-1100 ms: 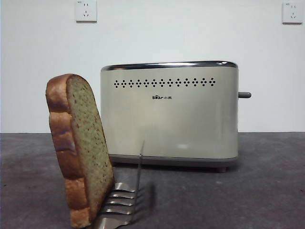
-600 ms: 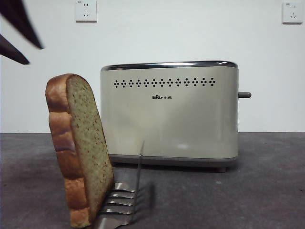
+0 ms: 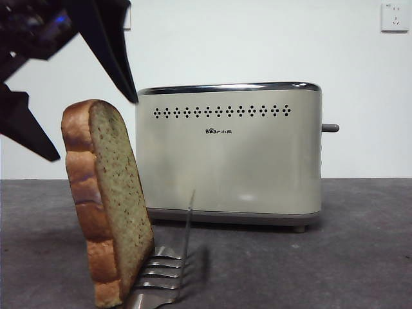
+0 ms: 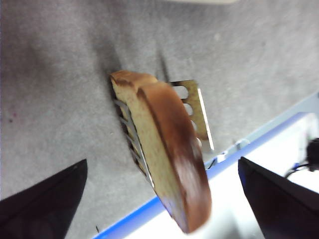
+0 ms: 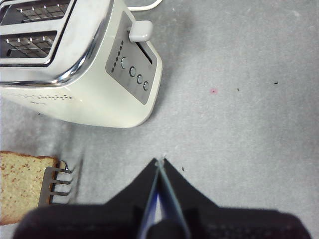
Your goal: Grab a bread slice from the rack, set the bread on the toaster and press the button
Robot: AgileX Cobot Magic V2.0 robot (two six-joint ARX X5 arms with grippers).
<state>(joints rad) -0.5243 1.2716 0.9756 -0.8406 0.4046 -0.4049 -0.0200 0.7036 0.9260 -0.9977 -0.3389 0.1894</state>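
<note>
"Bear" logo (small characters after it unreadable) on the toaster [image 3: 228, 154], under its row of holes

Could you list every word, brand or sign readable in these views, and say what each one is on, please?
"Bear", followed by two small characters too small to read: on the toaster's long side, under its row of black holes.
The toaster's control panel, right wrist view: round buttons, with no legible marking.
The wall socket: a tiny marking, unreadable.
The slice of bread and the rack: no text.

bread [image 3: 106, 199] in rack [image 3: 164, 273] | toaster [image 3: 228, 151] behind, right | left pincer [image 3: 80, 122] above bread
</note>
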